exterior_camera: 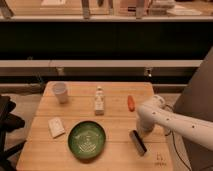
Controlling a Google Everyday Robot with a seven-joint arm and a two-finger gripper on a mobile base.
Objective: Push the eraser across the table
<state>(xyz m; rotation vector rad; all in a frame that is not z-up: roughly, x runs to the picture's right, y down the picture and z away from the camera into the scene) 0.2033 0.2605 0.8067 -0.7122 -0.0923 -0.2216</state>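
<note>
— Where's the small black flat rectangular eraser?
— On the light wooden bench, near its front right corner, angled, just right of the round green plate, not touching it.
— And the jaws?
— At the tip of my white arm, low at the eraser's far end — touching or not, I can't tell, nor how wide they stand.

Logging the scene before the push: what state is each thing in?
eraser: flat on the table, angled.
gripper: low, at the eraser's far end.
cup: upright.
bottle: upright.
green plate: flat, nothing on it.
white block: lying flat.
orange object: lying flat.
</note>
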